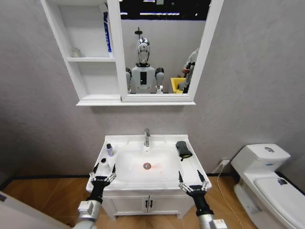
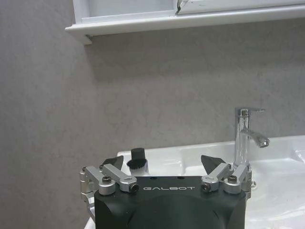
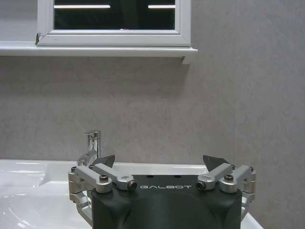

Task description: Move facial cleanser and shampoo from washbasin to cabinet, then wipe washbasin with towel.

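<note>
The white washbasin (image 1: 164, 179) lies straight ahead, with a chrome faucet (image 1: 147, 137) and a red-ringed drain (image 1: 147, 166). On its left rim stand a small bottle with a blue-purple body (image 1: 109, 150) and a white bottle with a black cap (image 1: 103, 165) (image 2: 137, 162); I cannot tell which is the facial cleanser and which the shampoo. The dark towel (image 1: 183, 149) lies bunched on the right rim. The cabinet (image 1: 90, 59) hangs above on the left. My left gripper (image 1: 102, 177) (image 2: 162, 162) is open just before the black-capped bottle. My right gripper (image 1: 192, 183) (image 3: 159, 162) is open at the front right corner.
A tall blue item (image 1: 107, 31) stands on an upper cabinet shelf, and a small pale object (image 1: 76, 51) on the same shelf. The mirror (image 1: 162, 47) adjoins the shelves. A white toilet (image 1: 267, 181) is on the right. The two-door vanity (image 1: 147, 204) is under the basin.
</note>
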### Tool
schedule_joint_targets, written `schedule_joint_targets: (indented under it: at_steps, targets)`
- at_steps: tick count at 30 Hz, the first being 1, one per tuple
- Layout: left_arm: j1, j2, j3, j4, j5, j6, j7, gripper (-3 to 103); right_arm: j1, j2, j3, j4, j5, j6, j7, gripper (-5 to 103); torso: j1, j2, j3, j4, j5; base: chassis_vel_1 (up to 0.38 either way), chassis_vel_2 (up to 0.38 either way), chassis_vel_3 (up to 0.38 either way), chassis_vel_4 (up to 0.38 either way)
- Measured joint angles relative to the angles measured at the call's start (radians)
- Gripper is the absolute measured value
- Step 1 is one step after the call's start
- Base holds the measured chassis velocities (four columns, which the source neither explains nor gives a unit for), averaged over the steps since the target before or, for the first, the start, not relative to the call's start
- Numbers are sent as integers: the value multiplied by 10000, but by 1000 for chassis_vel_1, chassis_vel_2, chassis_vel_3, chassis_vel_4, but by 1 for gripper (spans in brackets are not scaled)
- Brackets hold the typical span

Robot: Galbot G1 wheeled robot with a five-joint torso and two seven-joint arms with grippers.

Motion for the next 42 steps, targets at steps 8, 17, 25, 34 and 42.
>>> schedule_joint_targets:
  at_steps: [8, 17, 25, 34, 42]
  targets:
    - [-659, 140, 48, 1131, -748, 550, -19, 93, -100, -63, 13, -337, 132, 369, -159, 100, 20, -6, 5, -3, 0, 5, -9, -3, 6]
    - [-1847, 423, -152, 2497, -742, 495, -120, 93, 45, -205, 124, -289, 320, 192, -159, 100, 17, -6, 5, -3, 1, 0, 0, 0, 0]
    - [-2803, 480, -78, 3566, -939, 702, -157, 90, 93, -151, 201, -295, 328, 20, -52, 100, 18, -6, 5, -4, 0, 0, 0, 0, 0]
    - [-3438, 521, -86, 4042, -967, 779, -266, 58, 39, -160, 268, -348, 337, -32, -8, 100, 17, -6, 5, -4, 1, 0, 0, 0, 0]
    - [-3151, 559, -57, 3585, -1000, 854, -267, 30, -29, -66, 193, -315, 314, -49, 165, 100, 16, -7, 5, -3, 0, 0, 0, 0, 0]
